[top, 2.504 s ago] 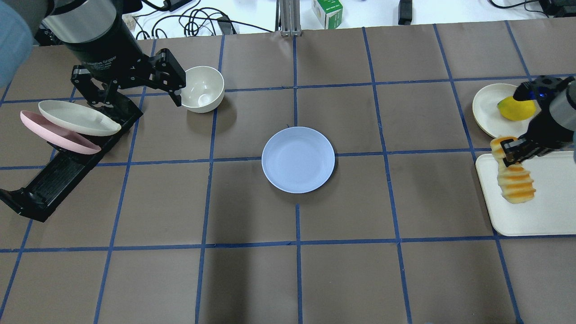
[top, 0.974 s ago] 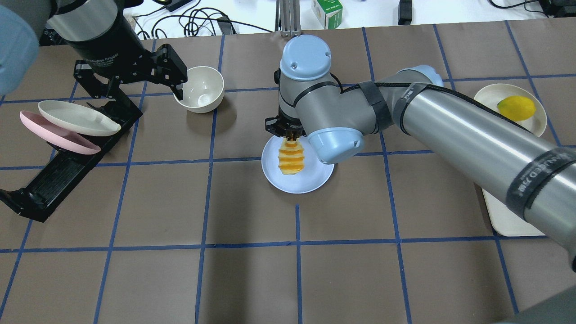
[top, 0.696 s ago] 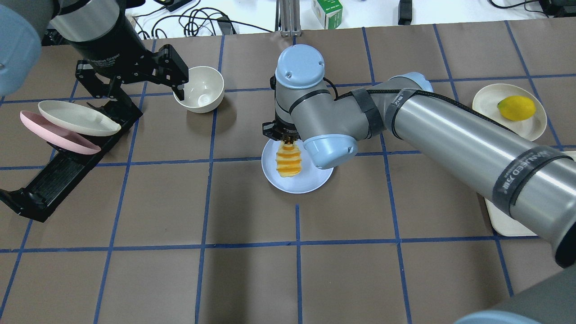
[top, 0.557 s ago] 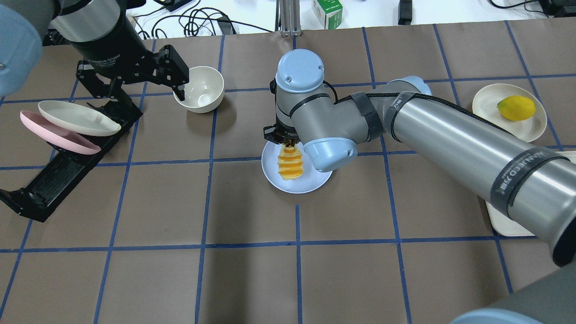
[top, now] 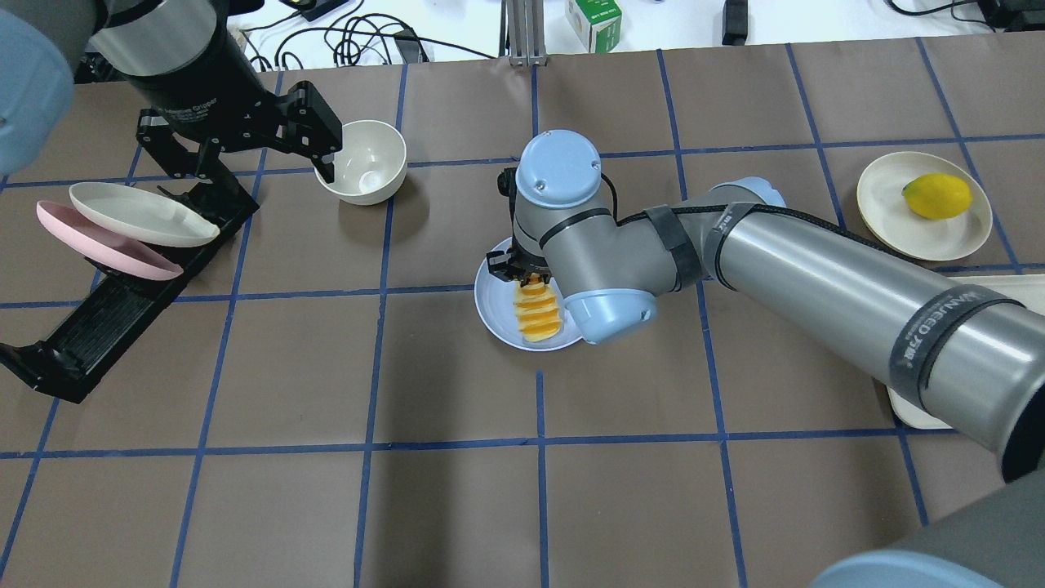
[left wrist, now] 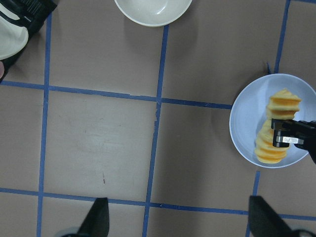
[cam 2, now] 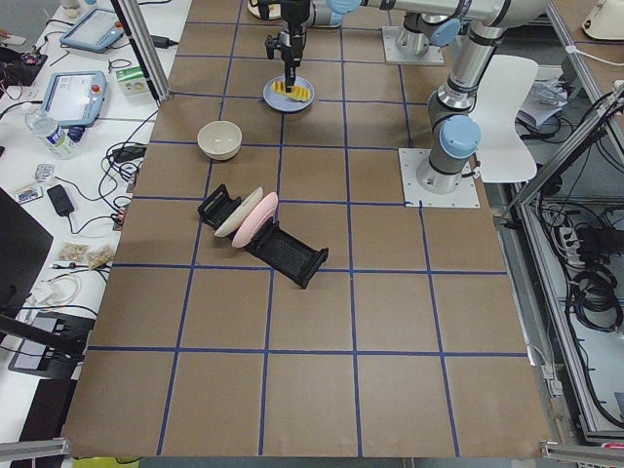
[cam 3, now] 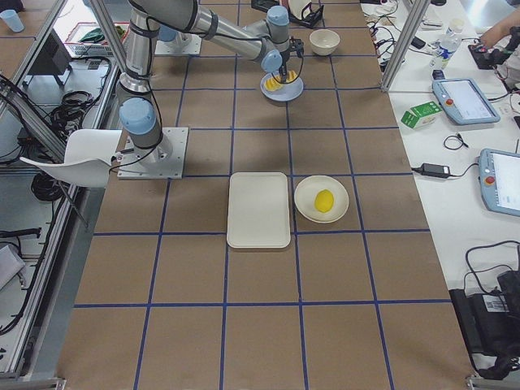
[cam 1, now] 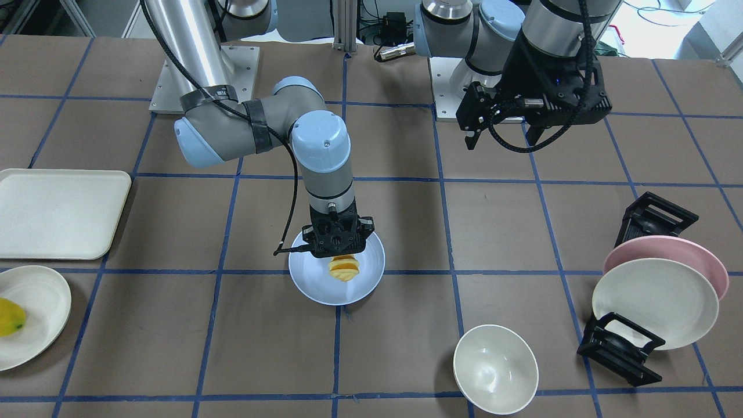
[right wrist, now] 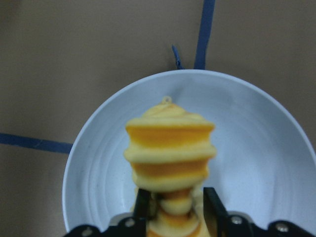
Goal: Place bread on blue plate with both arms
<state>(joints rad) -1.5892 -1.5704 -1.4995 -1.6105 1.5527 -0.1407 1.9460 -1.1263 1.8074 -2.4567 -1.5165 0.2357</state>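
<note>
My right gripper (top: 522,273) is opening around the upper end of the bread (top: 539,310), an orange-and-cream ridged loaf. The loaf is low over the blue plate (top: 494,302) at the table's middle; I cannot tell if its lower end touches. The right wrist view shows both fingers (right wrist: 142,205) beside the bread (right wrist: 170,148) with the plate (right wrist: 256,148) beneath. In the front view the gripper (cam 1: 338,249) stands upright over the plate (cam 1: 307,278). My left gripper (top: 245,163) is open and empty, raised at the far left by the bowl; its view shows the bread (left wrist: 284,101) on the plate (left wrist: 247,113).
A cream bowl (top: 363,163) stands beside the left gripper. A black rack (top: 122,302) holds a pink plate (top: 106,245) and a cream plate (top: 139,214). A cream plate with a yellow lemon (top: 937,196) and a cream tray (cam 1: 58,212) are at the right.
The right arm brought the bread from the tray to the blue plate, then shifted it toward the robot's side of the plate. The left gripper stayed open in place.
</note>
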